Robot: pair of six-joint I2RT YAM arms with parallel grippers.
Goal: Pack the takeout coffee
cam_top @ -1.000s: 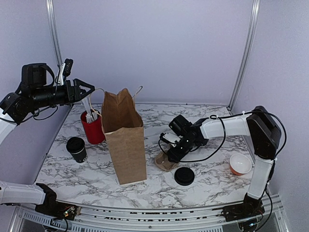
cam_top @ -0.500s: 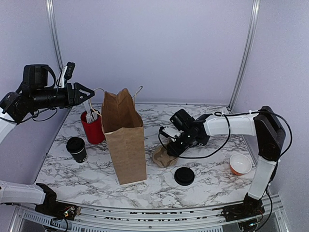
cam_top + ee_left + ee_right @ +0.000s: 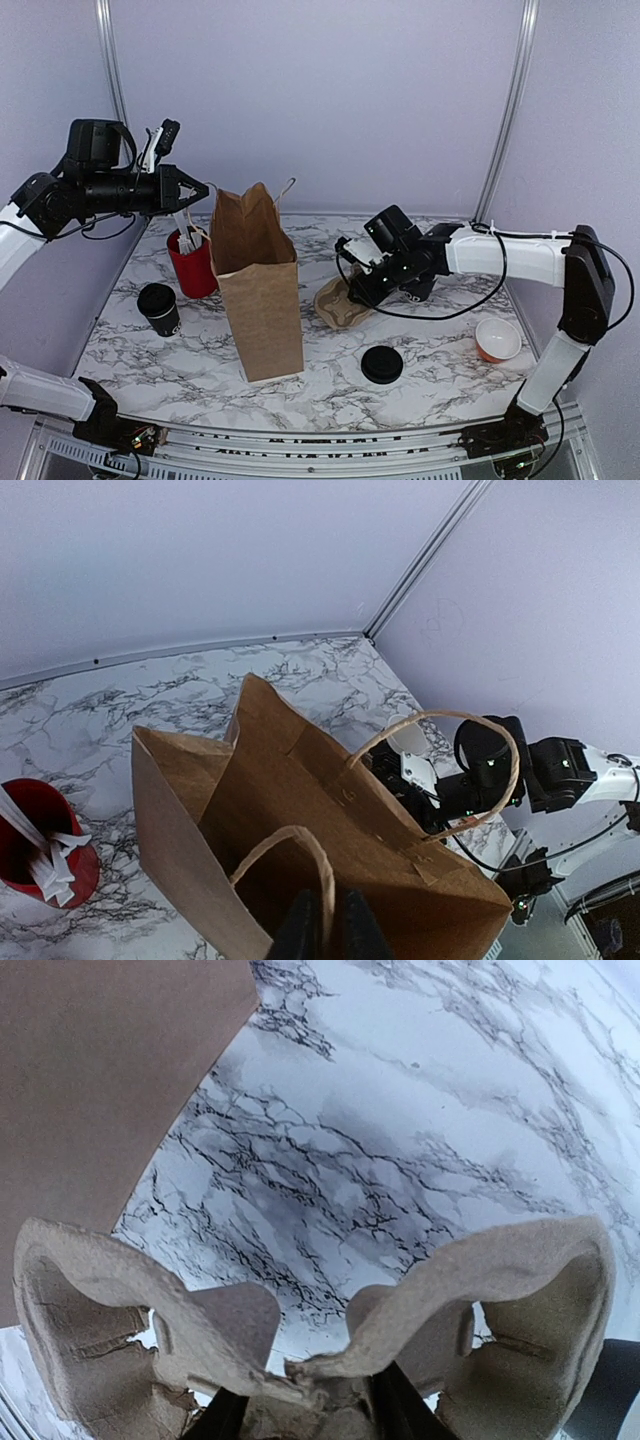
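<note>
Takeout coffee point(image 3: 159, 309) stands upright — long axis vertical, top up.

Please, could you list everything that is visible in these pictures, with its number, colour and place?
paper bag: 1, brown, standing open mid-table
takeout coffee cup: 1, black, left of the bag
holder: 1, red, behind the black cup, white sticks inside
lid: 1, black, flat on the table, right of the bag
cup carrier: 1, beige pulp, right of the bag
small cup: 1, orange outside, white inside, far right
table: 1, white marble
left gripper: 1, black, shut on a bag handle
right gripper: 1, black, shut on the carrier
</note>
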